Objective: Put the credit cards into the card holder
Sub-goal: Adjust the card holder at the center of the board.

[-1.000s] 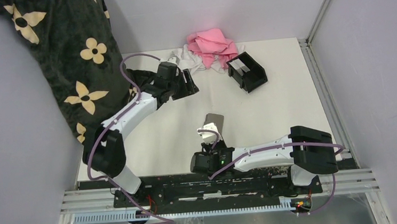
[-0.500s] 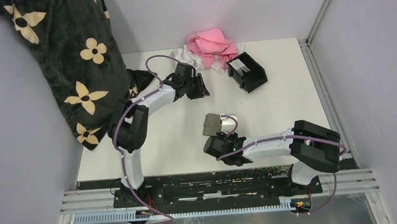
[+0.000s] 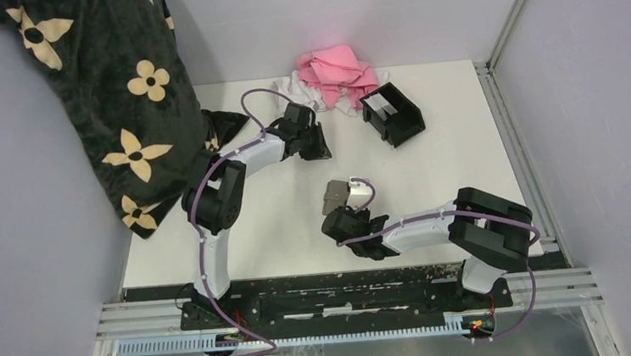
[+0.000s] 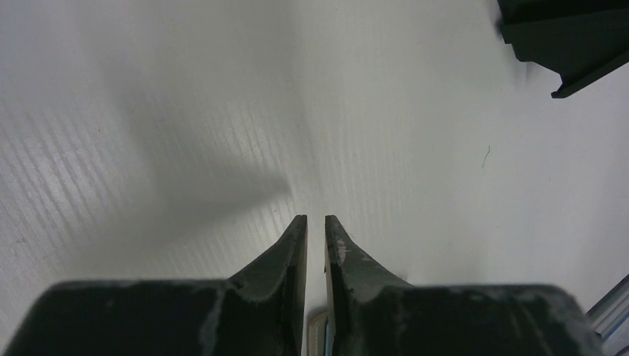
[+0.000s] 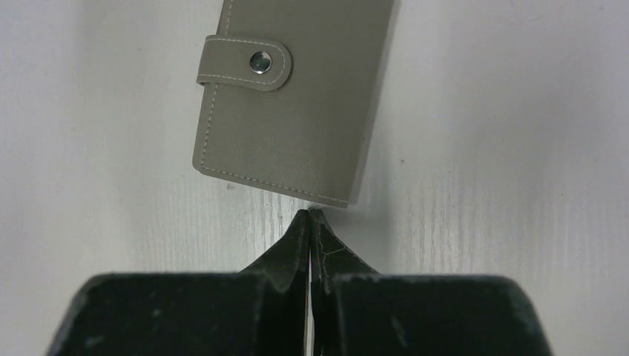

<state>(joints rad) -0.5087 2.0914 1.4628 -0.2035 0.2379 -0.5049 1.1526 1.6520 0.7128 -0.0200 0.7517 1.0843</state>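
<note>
The right fingers (image 5: 293, 248) are pressed together just beside a flat grey snap-fastened wallet (image 5: 297, 96); the left fingers (image 4: 285, 252) are held narrowly parted over the white desk (image 4: 148, 111).

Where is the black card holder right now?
In the top view, the card holder stands on the far part of the table, right of centre, beside the pink cloth, to its right.

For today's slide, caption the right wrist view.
Shut right gripper pointing at the near edge of a closed grey snap wallet on the white table.
</note>
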